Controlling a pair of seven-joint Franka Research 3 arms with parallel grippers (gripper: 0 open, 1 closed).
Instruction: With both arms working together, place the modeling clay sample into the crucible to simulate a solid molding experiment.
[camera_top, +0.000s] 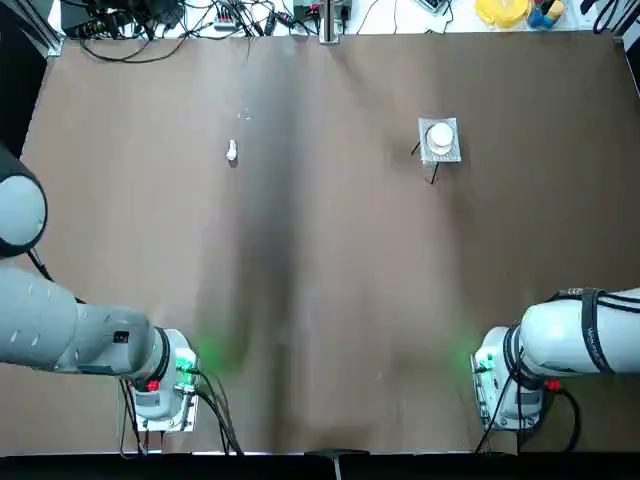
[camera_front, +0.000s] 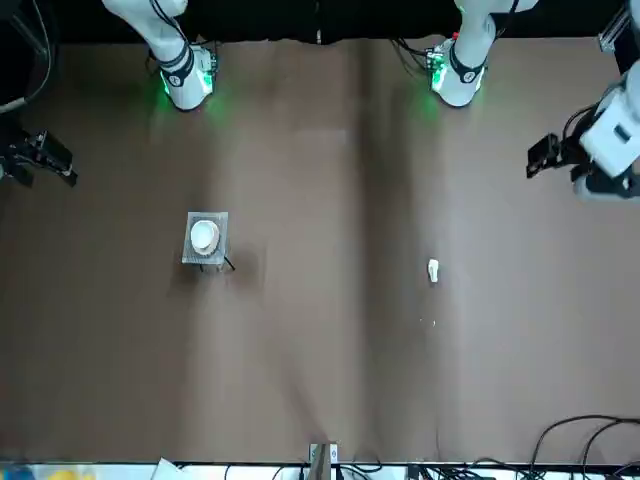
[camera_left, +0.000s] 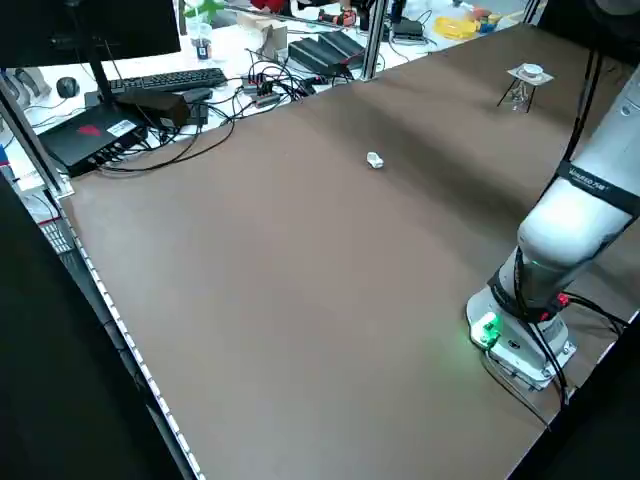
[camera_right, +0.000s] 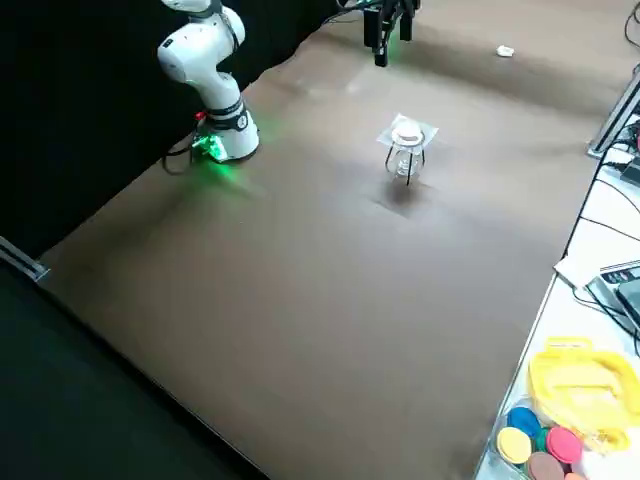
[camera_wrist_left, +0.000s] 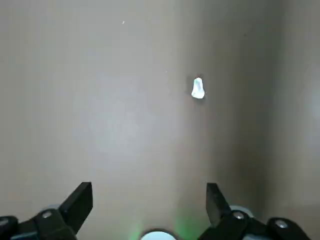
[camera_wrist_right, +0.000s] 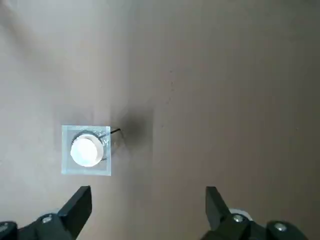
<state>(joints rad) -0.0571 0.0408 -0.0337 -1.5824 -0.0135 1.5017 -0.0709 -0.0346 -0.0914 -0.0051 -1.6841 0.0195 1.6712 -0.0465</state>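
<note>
The modeling clay sample (camera_top: 232, 151) is a tiny off-white lump lying on the brown table, far left of centre; it also shows in the left wrist view (camera_wrist_left: 198, 88). The crucible (camera_top: 440, 135), white and round with its domed lid on, sits on a grey square mesh pad (camera_top: 451, 153) at the far right. My left gripper (camera_wrist_left: 148, 200) hovers open high above the table, with the clay well ahead of its fingertips. My right gripper (camera_wrist_right: 147, 200) hovers open too, and the crucible (camera_wrist_right: 86, 150) lies below and off to one side of it. Neither gripper holds anything.
The mesh pad stands on thin black legs (camera_right: 405, 165). Both arm bases (camera_top: 165, 385) (camera_top: 505, 385) glow green at the near edge. Cables and electronics (camera_top: 200, 18) line the far edge, and coloured discs (camera_right: 545, 445) lie beyond it, at the right.
</note>
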